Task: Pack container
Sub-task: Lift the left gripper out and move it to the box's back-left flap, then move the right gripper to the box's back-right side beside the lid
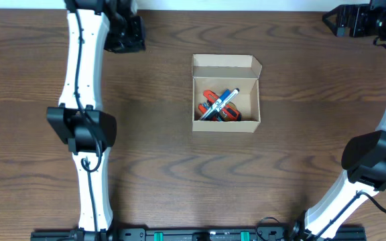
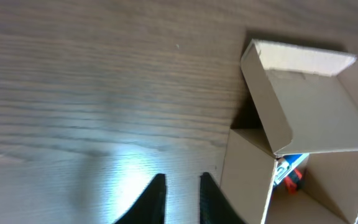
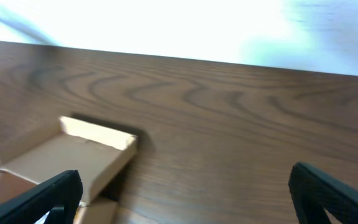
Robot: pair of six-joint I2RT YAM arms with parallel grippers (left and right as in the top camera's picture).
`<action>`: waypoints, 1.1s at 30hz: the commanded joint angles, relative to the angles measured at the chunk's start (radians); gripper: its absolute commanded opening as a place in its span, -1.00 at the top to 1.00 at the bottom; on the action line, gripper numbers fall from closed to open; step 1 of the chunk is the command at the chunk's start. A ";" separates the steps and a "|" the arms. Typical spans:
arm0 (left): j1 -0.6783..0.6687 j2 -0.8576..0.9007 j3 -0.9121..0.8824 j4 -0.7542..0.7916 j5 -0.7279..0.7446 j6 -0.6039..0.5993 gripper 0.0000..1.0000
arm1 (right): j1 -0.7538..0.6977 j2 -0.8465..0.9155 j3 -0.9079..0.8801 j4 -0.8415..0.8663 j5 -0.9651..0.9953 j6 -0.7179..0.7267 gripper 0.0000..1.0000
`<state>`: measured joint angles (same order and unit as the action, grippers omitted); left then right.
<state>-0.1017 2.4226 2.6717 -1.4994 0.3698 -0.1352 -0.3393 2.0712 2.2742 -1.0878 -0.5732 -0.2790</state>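
The container, a small tan cardboard box, stands at the table's middle with its flap lid open to the far side. Inside lie a blue and white marker and red tools, crossed over each other. My left gripper is at the far left, well away from the box, nearly shut with a narrow gap and empty. In the left wrist view the box is to the right of the jaws. My right gripper is at the far right corner, wide open and empty. The box lid shows at the lower left of the right wrist view.
The table is dark brown wood. The two white arms stand along its left and right sides. Nothing else lies on the table near the box.
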 commanded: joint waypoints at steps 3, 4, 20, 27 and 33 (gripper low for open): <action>-0.017 0.011 -0.013 0.041 0.053 -0.016 0.88 | 0.007 0.023 -0.005 0.013 -0.015 0.055 0.12; -0.017 0.011 -0.020 0.051 0.054 -0.027 0.88 | 0.007 0.031 -0.005 0.016 0.026 0.092 0.23; -0.027 0.011 -0.263 0.154 0.209 -0.065 0.88 | 0.007 0.270 -0.006 -0.048 0.001 0.412 0.98; -0.046 0.011 -0.281 0.171 0.226 -0.129 0.88 | 0.034 0.302 -0.029 -0.103 -0.011 0.486 0.97; -0.052 0.026 -0.282 0.166 0.232 -0.184 0.88 | 0.074 0.303 -0.107 -0.093 -0.020 0.600 0.97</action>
<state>-0.1539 2.4348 2.3985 -1.3277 0.5812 -0.2749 -0.2932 2.3611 2.2032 -1.1843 -0.5629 0.2382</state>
